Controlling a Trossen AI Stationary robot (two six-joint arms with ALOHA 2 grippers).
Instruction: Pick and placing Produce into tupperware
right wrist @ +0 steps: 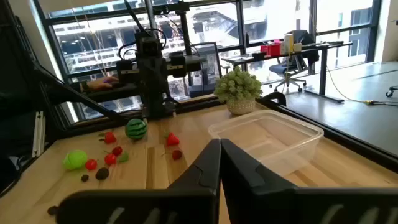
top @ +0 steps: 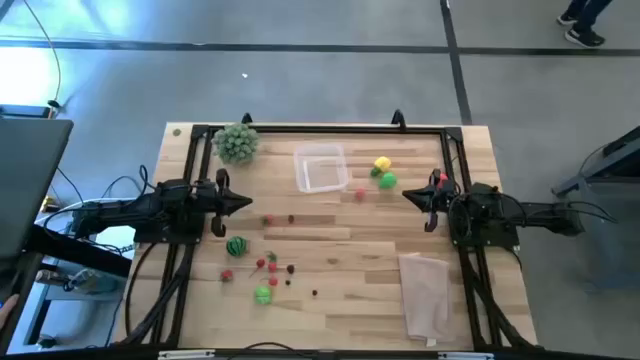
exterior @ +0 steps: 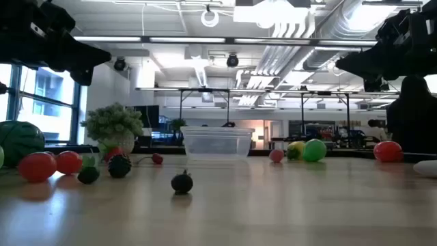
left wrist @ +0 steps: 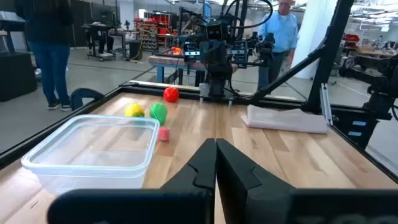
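The clear tupperware (top: 321, 167) stands empty at the table's far middle. Produce lies scattered: a yellow piece (top: 382, 163), a green ball (top: 388, 181) and a small pink piece (top: 359, 195) right of the tupperware; a red ball (top: 441, 179) by the right arm; a striped green ball (top: 236, 246), red pieces (top: 270, 262), a green piece (top: 262, 294) and dark berries (top: 291, 219) at the left front. My left gripper (top: 247, 203) is shut, raised at the table's left. My right gripper (top: 408, 195) is shut, raised at the right.
A bushy pale-green plant (top: 236, 142) stands at the far left corner. A folded beige cloth (top: 426, 293) lies at the near right. A black frame (top: 320, 128) runs around the table. People stand in the room beyond (left wrist: 280, 31).
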